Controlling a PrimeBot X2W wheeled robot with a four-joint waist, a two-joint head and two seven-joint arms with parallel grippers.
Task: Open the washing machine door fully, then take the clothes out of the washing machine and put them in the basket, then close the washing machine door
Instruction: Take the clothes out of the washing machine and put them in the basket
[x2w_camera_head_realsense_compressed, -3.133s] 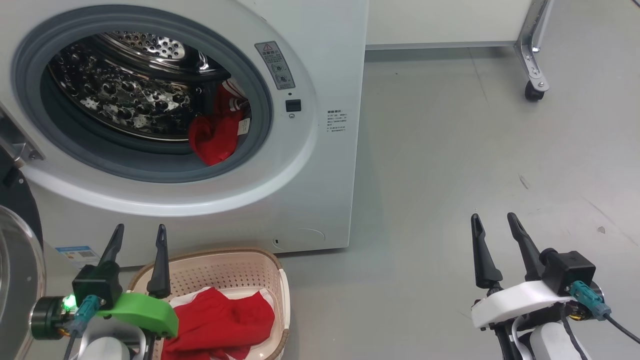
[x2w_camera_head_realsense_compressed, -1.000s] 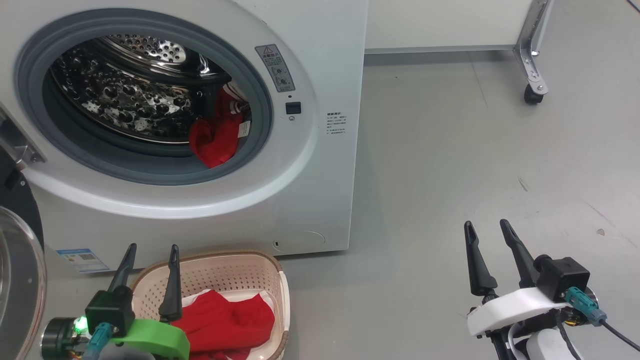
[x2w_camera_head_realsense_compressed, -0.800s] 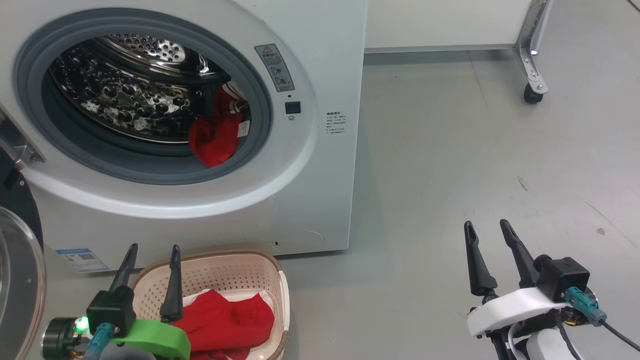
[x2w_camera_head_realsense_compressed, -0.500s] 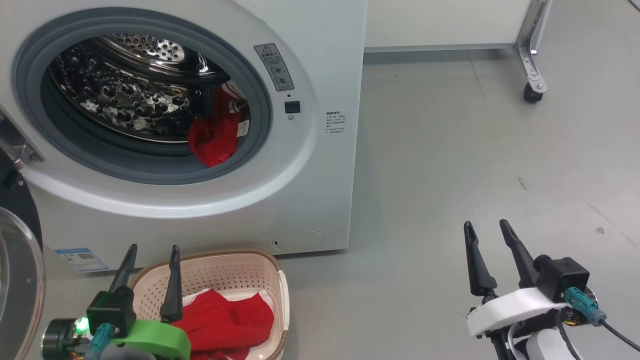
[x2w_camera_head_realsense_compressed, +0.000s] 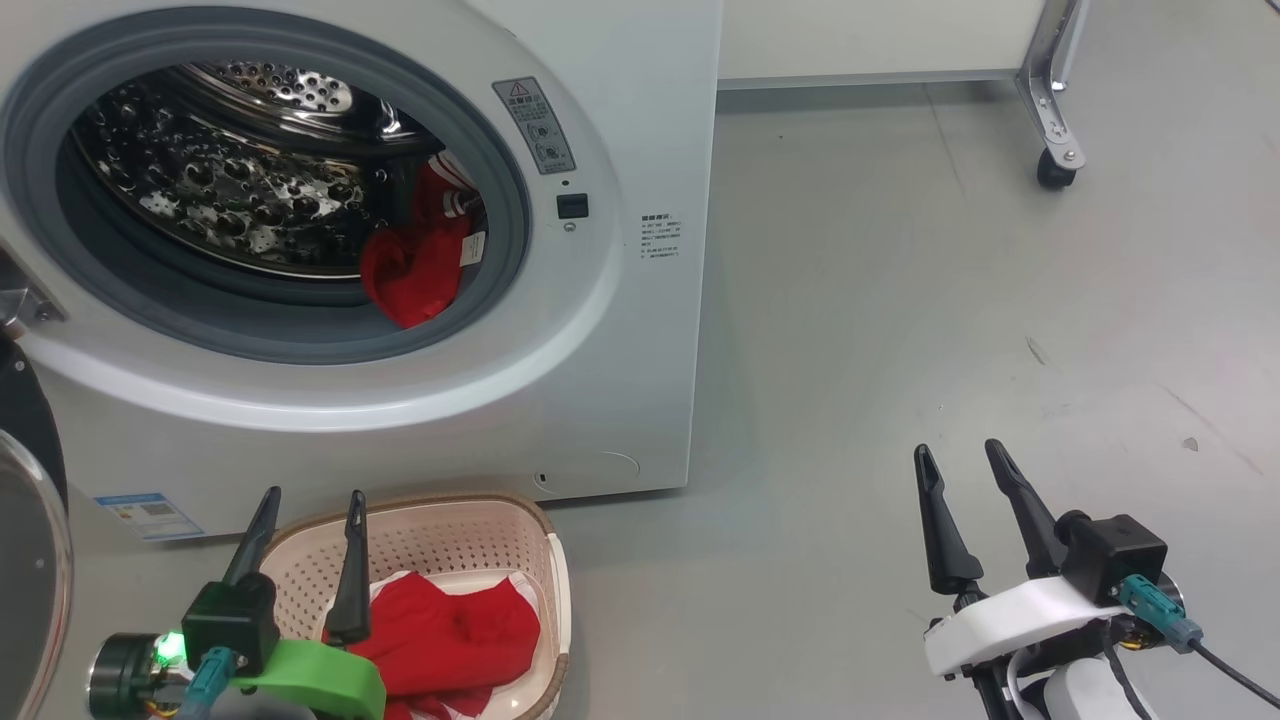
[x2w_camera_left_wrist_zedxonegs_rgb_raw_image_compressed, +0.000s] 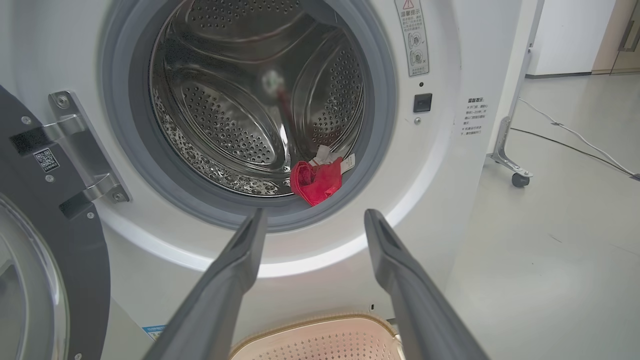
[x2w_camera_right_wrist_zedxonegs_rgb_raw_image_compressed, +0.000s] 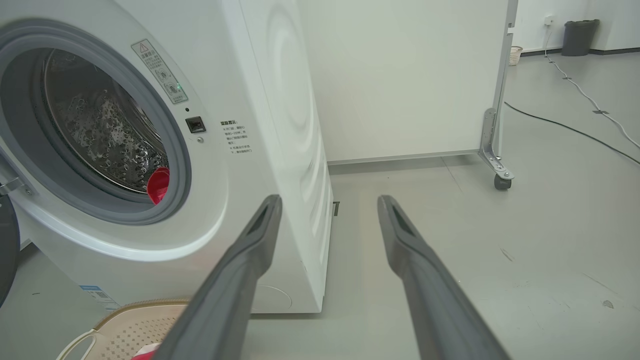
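- The left fingers are spread wide apart, and nothing is held between them.
- The right fingers are likewise spread apart and empty. They are held over the bare floor, well to the right of the washing machine.
- The door is swung open to the left of the left fingers, with its black rim and glass window seen at that side.
- The steel drum is exposed ahead of the left fingers, ringed by the grey gasket.
- One red garment is left in the drum. It is bunched low at the opening's right side against the gasket, and in the left wrist view it is seen just above the gap between the fingertips.
- The basket is set on the floor against the machine's front, just below and beside the left fingers.
- More red clothing is piled in the basket, to the right of the left fingers.
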